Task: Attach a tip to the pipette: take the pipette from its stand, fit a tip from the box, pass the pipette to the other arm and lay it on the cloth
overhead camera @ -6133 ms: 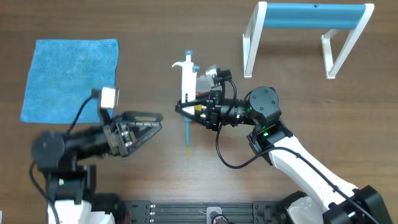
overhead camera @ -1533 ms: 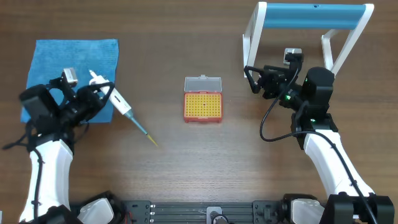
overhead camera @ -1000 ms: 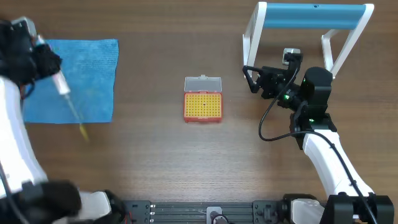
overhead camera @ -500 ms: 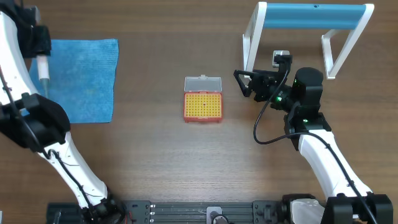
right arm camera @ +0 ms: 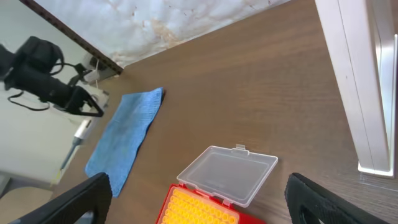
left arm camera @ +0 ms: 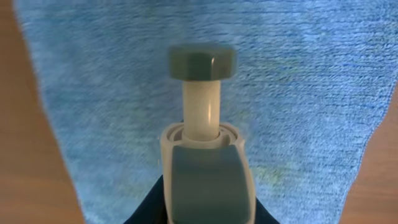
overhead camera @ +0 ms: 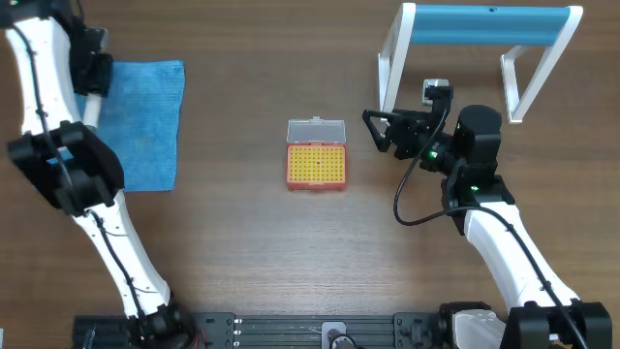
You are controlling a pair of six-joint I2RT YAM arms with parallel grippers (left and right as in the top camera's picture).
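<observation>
My left gripper (overhead camera: 91,78) is raised over the left edge of the blue cloth (overhead camera: 145,121) and is shut on the pipette (left arm camera: 205,168). The left wrist view looks down the pipette's grey plunger button (left arm camera: 202,62) at the cloth (left arm camera: 298,93) beneath. Across the table, the right wrist view has the pipette (right arm camera: 78,140) hanging tip-down from the left gripper (right arm camera: 87,104) beside the cloth (right arm camera: 124,140). The red tip box (overhead camera: 316,167) sits mid-table with its clear lid (right arm camera: 227,171) open. My right gripper (overhead camera: 372,131) is open and holds nothing, right of the box.
The white and blue pipette stand (overhead camera: 484,21) is at the back right, one leg (right arm camera: 360,81) close beside my right gripper. Bare wooden table (overhead camera: 291,262) lies in front of the box and between the box and the cloth.
The left arm has taken the pipette from the right gripper, carried it up to the cloth's left edge and turned it more upright. The right gripper shifted to the right.
</observation>
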